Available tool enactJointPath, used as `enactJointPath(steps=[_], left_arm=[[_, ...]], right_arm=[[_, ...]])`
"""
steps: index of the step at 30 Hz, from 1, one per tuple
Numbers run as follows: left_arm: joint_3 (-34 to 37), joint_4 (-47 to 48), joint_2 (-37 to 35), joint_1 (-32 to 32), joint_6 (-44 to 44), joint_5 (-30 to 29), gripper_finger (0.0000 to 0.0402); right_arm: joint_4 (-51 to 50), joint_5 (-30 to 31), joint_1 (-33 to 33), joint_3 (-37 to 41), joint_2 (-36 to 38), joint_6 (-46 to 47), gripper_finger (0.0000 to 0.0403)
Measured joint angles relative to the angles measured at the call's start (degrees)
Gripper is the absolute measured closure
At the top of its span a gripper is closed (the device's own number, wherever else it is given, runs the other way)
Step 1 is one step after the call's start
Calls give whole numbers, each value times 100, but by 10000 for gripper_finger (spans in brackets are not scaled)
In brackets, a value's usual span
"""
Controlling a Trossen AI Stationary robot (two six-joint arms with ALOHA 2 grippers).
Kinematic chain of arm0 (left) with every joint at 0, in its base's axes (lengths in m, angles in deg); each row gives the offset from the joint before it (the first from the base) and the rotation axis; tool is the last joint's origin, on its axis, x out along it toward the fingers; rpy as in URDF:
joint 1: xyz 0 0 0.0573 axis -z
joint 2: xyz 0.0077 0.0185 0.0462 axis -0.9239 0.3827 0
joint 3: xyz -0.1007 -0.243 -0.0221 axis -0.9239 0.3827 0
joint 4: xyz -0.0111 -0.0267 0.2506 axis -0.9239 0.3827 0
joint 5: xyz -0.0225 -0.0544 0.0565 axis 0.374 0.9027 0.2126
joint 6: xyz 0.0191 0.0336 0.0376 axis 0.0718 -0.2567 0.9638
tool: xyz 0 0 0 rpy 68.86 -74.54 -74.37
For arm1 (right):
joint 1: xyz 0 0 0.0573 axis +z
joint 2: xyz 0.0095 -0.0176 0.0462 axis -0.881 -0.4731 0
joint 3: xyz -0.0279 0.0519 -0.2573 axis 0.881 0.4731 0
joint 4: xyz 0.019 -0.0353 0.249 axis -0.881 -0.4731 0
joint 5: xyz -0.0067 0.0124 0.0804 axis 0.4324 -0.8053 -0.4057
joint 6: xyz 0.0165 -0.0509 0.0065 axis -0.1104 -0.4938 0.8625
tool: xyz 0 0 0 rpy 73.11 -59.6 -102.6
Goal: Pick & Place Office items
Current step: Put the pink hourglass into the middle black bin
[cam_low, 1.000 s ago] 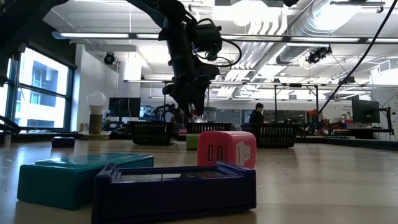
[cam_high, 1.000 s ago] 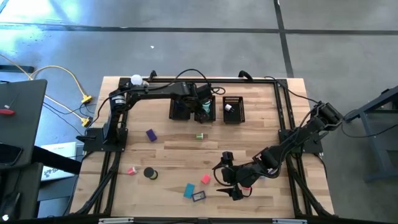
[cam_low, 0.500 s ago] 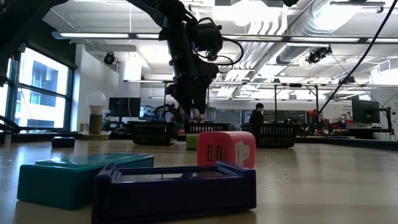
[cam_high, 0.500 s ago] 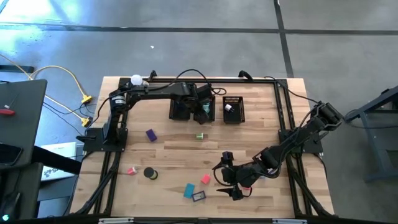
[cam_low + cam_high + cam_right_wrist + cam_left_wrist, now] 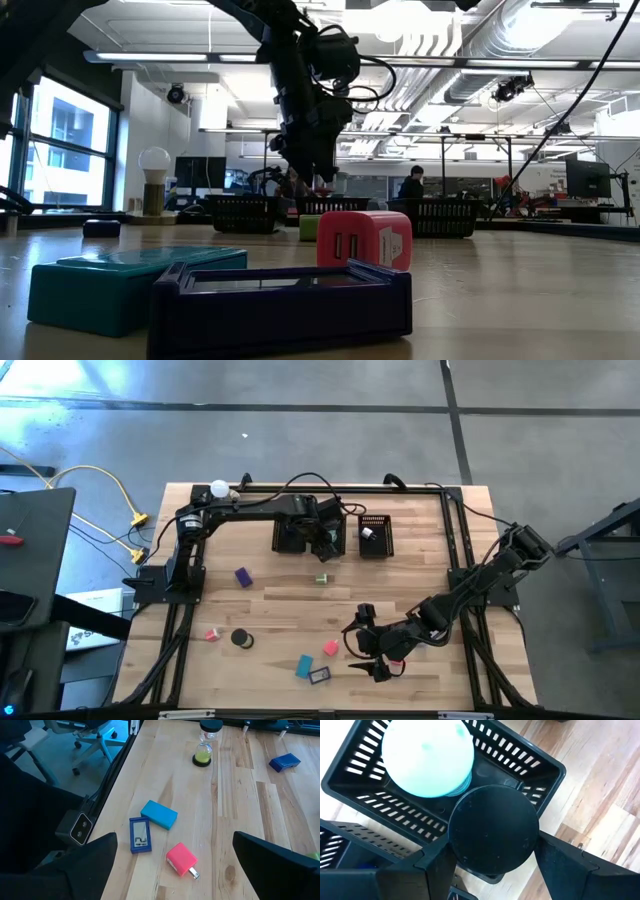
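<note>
My left gripper (image 5: 325,545) hangs over the middle black mesh bin (image 5: 540,767), pointing steeply down, with a black round piece (image 5: 492,832) between its fingers. A whitish-teal round thing (image 5: 427,757) lies in that bin. My right gripper (image 5: 358,650) stands open near the front of the table, holding nothing. Before it on the wood lie a pink block (image 5: 180,860), a teal block (image 5: 159,815) and a dark-blue framed piece (image 5: 140,835). Farther left lie a black-capped hourglass with green sand, a small pink piece (image 5: 211,633) and a purple block (image 5: 243,576). My left gripper has the black round piece by its rim (image 5: 532,845), one finger on each side, coming from above. The flat round face turns up toward the wrist. The piece is clear of the bin's floor. Whether both fingers still touch the rim, I cannot tell.
Three black mesh bins (image 5: 375,535) stand in a row at the far middle; the right one holds a white piece (image 5: 367,532). A small green piece lies mid-table. A white ball lamp (image 5: 218,488) is at the far left corner. Black frame rails edge the table.
My left gripper has rolled a little about its own axis while staying over the middle bin. My right arm has kept still.
</note>
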Motion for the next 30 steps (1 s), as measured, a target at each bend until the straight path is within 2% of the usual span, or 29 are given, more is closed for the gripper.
enactJointPath(steps=[13,21,30], left_arm=[[-11,65,0,108,477,-24,155],[-218,161,-4,146,556,-348,155],[-408,906,-4,144,637,-357,155]], right_arm=[[-4,-2,0,0,0,0,16],[-5,-2,0,0,0,0,16],[-29,-22,1,0,0,0,16]])
